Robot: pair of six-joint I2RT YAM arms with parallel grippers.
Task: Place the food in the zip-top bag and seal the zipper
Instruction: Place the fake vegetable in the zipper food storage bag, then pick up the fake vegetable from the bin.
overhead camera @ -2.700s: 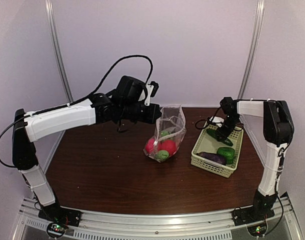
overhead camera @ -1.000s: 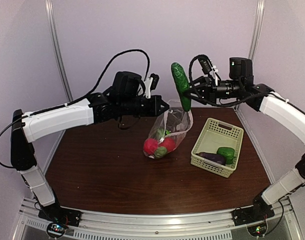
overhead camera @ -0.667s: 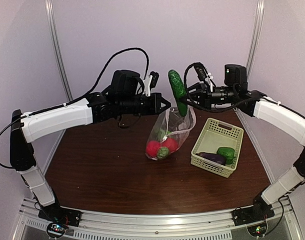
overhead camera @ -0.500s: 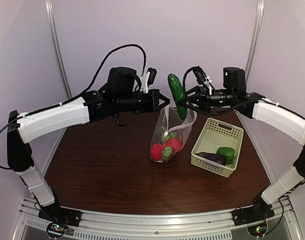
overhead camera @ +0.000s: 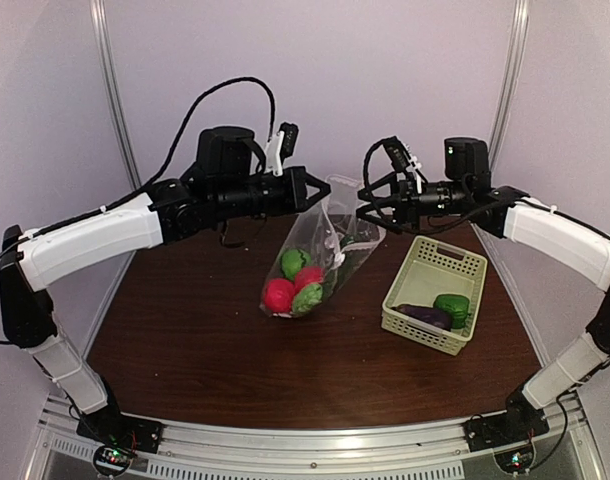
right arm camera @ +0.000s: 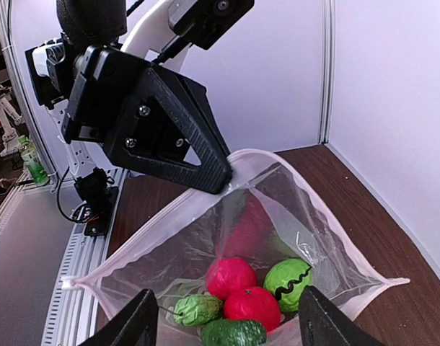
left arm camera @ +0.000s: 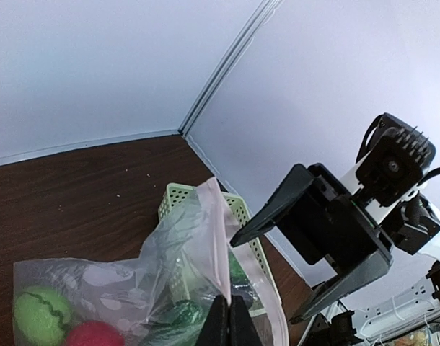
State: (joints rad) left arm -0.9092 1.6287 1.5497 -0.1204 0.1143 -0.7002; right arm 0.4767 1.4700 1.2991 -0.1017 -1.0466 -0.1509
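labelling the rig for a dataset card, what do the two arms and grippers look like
The left arm and right arm match: white shell links, black joints. The left gripper and right gripper are black with flat triangular fingers. Loose black cables loop above both wrists.

This is a robot test cell in a lab. A dark brown bench (overhead camera: 215, 350) is boxed in by plain pale walls (overhead camera: 405, 80) on three sides, with metal posts (overhead camera: 110, 90) in the back corners. Two white and black arms, the left arm (overhead camera: 95, 235) and the right arm (overhead camera: 560, 235), are bolted to a metal rail (overhead camera: 315, 455) along the near edge. Small lit circuit boards (overhead camera: 112, 460) sit at their feet, and black cables (overhead camera: 200, 110) loop overhead. The goods are props: toy fruit and vegetables (overhead camera: 278, 296) in a clear bag (overhead camera: 345, 225), beside a plastic basket (overhead camera: 410, 320). Past the open side, the right wrist view shows a green bottle (right arm camera: 34, 164) among more equipment, and the left wrist view shows what looks like a power strip (left arm camera: 393, 317).
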